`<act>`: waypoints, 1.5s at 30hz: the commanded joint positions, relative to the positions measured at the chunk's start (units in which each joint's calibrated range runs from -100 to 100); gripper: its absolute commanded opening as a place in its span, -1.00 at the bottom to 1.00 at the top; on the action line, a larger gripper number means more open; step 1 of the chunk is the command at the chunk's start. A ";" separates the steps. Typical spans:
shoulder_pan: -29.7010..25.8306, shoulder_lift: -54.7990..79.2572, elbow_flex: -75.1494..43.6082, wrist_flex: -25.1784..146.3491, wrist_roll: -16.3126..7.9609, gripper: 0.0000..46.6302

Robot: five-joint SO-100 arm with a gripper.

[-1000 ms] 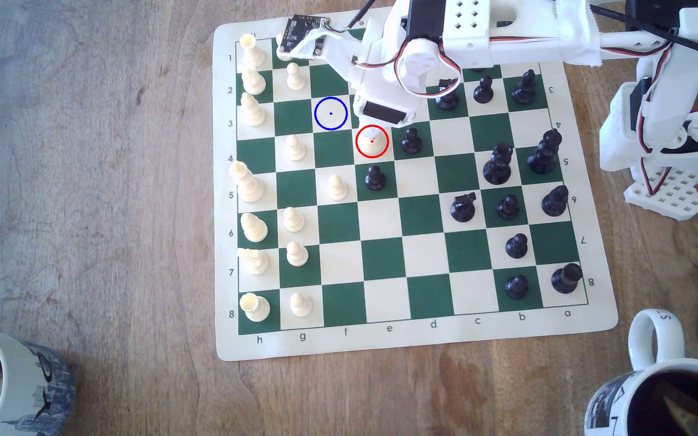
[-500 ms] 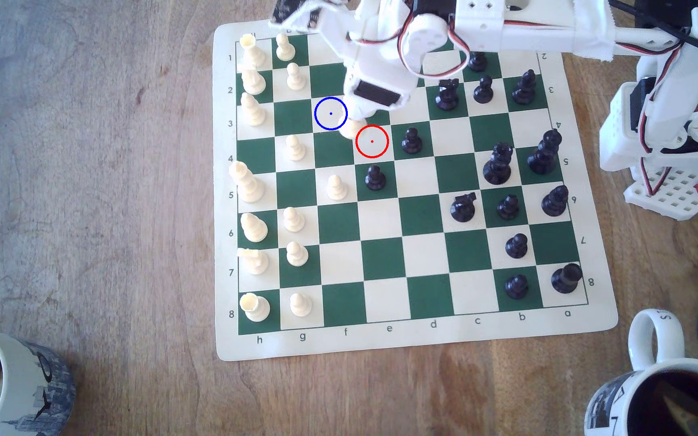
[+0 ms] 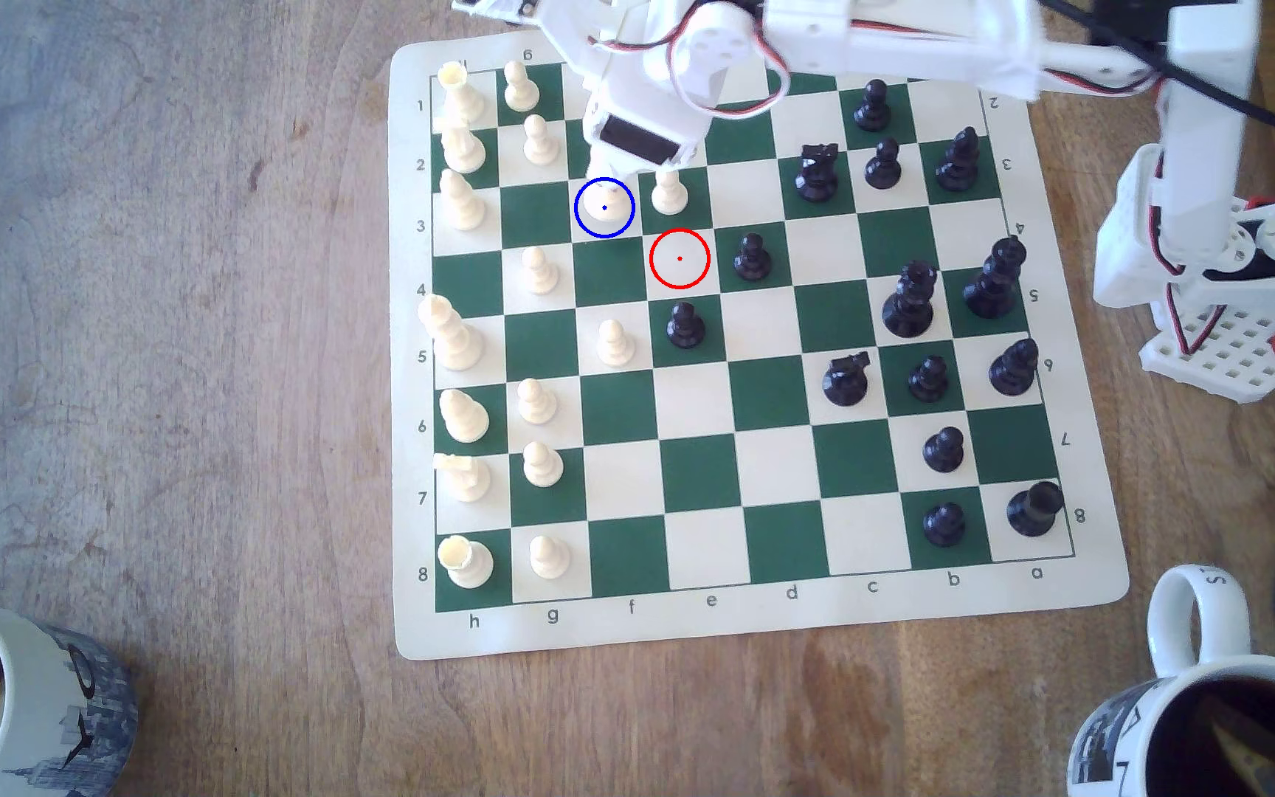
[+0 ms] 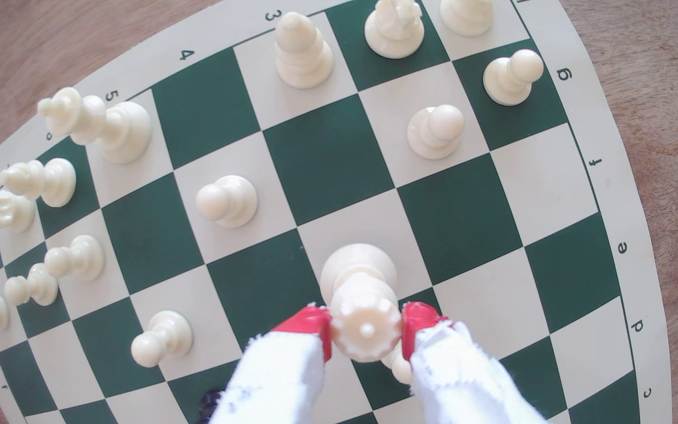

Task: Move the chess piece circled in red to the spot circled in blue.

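A: Sweeping from the exterior view's left: the mug (image 3: 21,690) at seven o'clock of the chessboard (image 3: 757,613), then the column of cream pieces, then the blue-ringed square (image 3: 623,224). Where is the queen?

B: The cream queen (image 3: 614,201) sits inside that ring, its base over the cream square. The gripper (image 4: 366,330) is clamped on its crown, one red pad (image 4: 309,326) pressed on each side.

A: Is it down?

B: I can't tell whether the base touches the board. I'd lower straight, with no sideways drift, until it seats flat.

A: Any neighbours?

B: A cream pawn (image 3: 670,191) stands just beside, at three o'clock of the ring. I'd part the jaws only slightly, then rise vertically. The red-ringed square (image 3: 680,259), at four o'clock, is vacant.
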 commanded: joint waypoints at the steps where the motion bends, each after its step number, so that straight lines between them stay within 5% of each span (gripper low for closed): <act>1: 0.10 -0.47 -5.87 -1.49 0.00 -0.99; 26: 0.25 4.11 -7.69 -3.87 0.15 -0.99; 35: 0.41 1.48 -6.24 -2.80 0.20 -0.09; 45: 0.49 -8.54 4.83 -1.00 0.59 -0.07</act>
